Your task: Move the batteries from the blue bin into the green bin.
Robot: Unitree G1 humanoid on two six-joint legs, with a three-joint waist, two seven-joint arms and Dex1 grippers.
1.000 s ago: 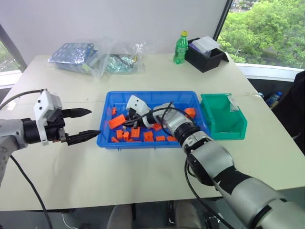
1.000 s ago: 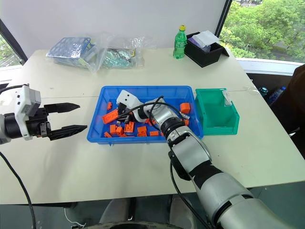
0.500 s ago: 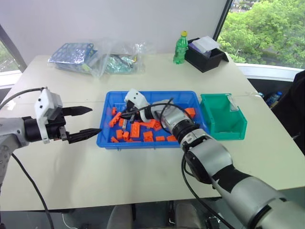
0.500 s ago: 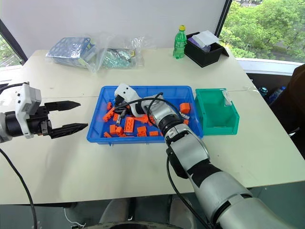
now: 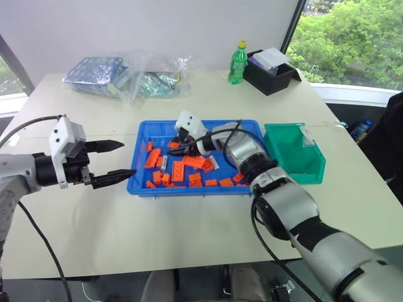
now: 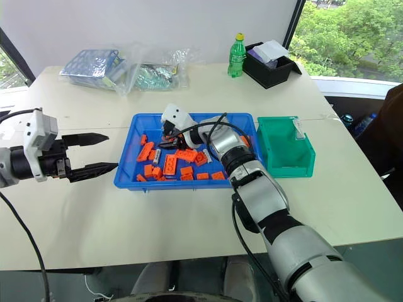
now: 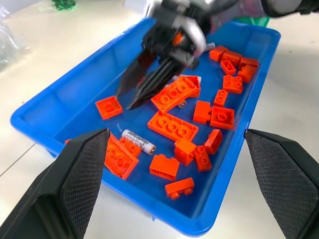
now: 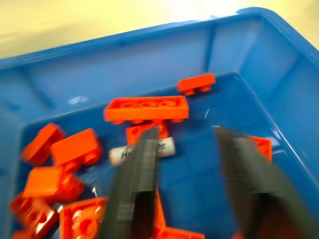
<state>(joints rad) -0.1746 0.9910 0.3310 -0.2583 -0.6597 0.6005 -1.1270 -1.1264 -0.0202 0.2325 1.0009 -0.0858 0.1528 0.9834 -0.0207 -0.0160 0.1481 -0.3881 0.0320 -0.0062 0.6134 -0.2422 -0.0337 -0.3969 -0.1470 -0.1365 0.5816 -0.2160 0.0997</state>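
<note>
L gripper [image 5: 116, 161]: just outside blue bin [image 5: 146, 187] left rim, over tabletop [image 5: 94, 226]; fingers apart, empty.
R gripper [image 7: 142, 82]: inside blue bin, over bricks; fingers apart, empty.
Batteries [image 7: 138, 141]: small smooth silver cyl., in blue bin betw. orange bricks [image 7: 172, 125].
Green bin [image 5: 296, 165]: just right of blue bin; looks empty.
Risk: cyl. may roll off fingers, or a studded brick gets pinched instead — clutter's tight.
</note>
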